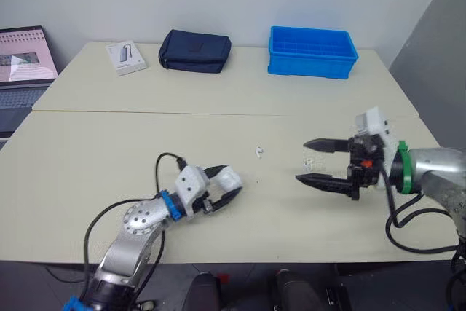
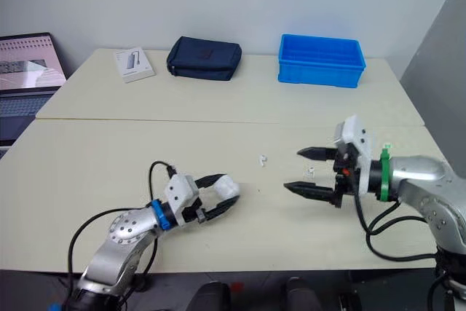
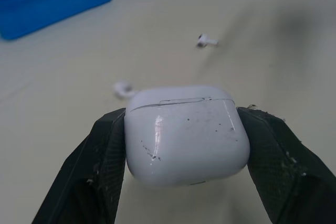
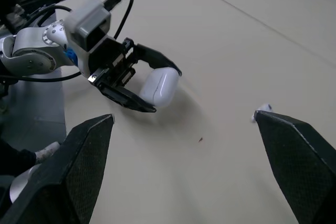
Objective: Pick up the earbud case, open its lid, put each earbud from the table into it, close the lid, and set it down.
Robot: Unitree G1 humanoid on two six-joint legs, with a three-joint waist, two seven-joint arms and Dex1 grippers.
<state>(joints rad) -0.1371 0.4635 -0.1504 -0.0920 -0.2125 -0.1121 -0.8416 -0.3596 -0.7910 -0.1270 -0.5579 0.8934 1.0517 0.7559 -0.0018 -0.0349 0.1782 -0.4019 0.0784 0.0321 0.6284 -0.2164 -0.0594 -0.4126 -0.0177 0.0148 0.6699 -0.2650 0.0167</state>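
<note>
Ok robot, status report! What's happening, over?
Left pincer shut on case, lid closed. Right pincer open, one earbud near its tips. Second earbud loose on table. Nothing in the way.

Two earbuds (image 1: 258, 152) (image 1: 309, 162); one case (image 1: 228, 178), bin (image 1: 312, 52), pouch (image 1: 194, 51), box (image 1: 126, 57), laptop (image 1: 22, 71).

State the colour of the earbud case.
The earbud case is white with small dark specks; the left wrist view shows it best.

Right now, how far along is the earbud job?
Done: the left gripper holds the case. In hand: the open right gripper hovers by one earbud. Left: the lid looks shut; that and the other earbud lie on the table, so opening, loading, closing and setting down remain.
</note>
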